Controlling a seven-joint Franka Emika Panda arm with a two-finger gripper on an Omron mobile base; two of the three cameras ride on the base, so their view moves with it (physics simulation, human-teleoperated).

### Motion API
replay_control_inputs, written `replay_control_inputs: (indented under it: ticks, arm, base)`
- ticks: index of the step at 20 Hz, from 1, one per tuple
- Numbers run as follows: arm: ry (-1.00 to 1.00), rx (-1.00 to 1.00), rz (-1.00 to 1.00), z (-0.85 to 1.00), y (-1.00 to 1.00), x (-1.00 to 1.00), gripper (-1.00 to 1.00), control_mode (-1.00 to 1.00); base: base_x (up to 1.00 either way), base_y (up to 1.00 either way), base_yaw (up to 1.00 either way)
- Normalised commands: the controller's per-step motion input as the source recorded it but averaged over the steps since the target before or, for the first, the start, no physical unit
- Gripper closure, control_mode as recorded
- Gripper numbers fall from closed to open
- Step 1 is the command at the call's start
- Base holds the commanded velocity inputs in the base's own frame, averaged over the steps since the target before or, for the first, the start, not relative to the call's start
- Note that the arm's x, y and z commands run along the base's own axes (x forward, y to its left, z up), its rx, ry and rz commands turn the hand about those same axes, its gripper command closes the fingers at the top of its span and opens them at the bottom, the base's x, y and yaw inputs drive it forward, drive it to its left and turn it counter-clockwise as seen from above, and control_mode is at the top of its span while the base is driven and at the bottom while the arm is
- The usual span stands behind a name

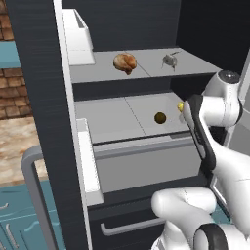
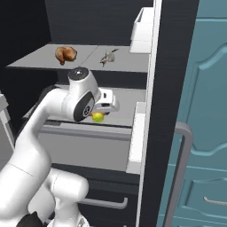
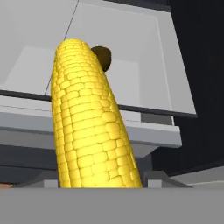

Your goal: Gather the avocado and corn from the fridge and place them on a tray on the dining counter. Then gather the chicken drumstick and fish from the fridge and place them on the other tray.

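The fridge (image 1: 39, 97) stands open, with pale grey shelves. My gripper (image 2: 103, 111) is shut on the corn (image 3: 89, 127), a bright yellow cob that it holds at the front edge of the middle shelf (image 1: 112, 119). A bit of the corn (image 2: 97, 117) peeks out under the hand. The avocado (image 1: 160, 117), a small dark ball, rests on that shelf just behind the cob, and its top shows as the avocado (image 3: 101, 57) past the cob's tip. On the upper shelf lie the chicken drumstick (image 1: 125, 63) and, to its right, the fish (image 1: 169, 60). The trays and dining counter are out of view.
The open fridge doors flank the arm, with white door bins (image 1: 78, 34) on the left one. Below the shelf is a grey drawer front (image 1: 146, 166), and lower down a bar handle (image 1: 132, 225). Teal cabinets (image 2: 199, 133) stand to the right, and a brick wall (image 1: 5, 73) to the left.
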Motion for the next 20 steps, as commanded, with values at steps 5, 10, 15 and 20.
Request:
replay_control_inputs:
  ticks: [5, 10, 15, 20]
  arm:
    - [0.0, 0.0, -0.07, 0.01, 0.55, -0.47, 1.0, -1.0]
    - [0.0, 0.0, -0.08, 0.01, 0.44, -0.53, 1.0, -1.0]
    - [-0.01, 0.01, 0.0, 0.0, 0.04, -0.8, 1.0, -1.0]
    - [0.01, 0.09, 0.0, 0.32, 0.07, -0.61, 1.0, -1.0]
  base:
    - [0.0, 0.0, 0.0]
    - [0.0, 0.0, 0.0]
    - [0.0, 0.0, 0.0]
    - [0.0, 0.0, 0.0]
